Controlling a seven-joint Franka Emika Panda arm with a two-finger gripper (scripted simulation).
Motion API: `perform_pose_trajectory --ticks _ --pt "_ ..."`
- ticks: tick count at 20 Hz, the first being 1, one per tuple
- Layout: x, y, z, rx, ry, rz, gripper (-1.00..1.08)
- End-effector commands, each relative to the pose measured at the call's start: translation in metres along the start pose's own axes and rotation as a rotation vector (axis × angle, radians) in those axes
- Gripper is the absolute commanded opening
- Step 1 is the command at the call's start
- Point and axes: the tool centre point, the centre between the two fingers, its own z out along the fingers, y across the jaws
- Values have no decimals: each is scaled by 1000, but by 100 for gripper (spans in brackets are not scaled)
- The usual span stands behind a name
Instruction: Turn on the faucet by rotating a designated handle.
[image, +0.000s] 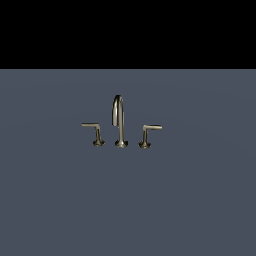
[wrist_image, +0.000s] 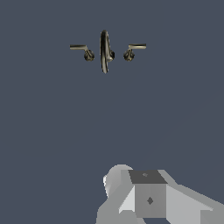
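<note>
Exterior view showed a flat slate-blue surface (image: 128, 200) under a black background, with the faucet (image: 119, 121) standing in the middle; its two handles, bars pointing outward, stood on either side of the arched spout. Only the wrist view showed part of the grey arm (wrist_image: 148, 197), well apart from the faucet. The gripper's fingers were probably out of frame, so I cannot tell its state.

Bare simulated scene (no room): faucet (image: 119, 122) on a flat grey-blue ground (image: 200, 200).

spout (image: 118, 120) between handles (image: 148, 132) (close), elsewhere open
</note>
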Motion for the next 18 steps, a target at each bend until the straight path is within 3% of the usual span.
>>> perform_pose_trajectory --ticks 1,10,18 --pt "0 0 0 0 0 0 -100" --pt "9 -6 12 0 2 49 -100" --pt "36 -20 43 1 8 176 -100"
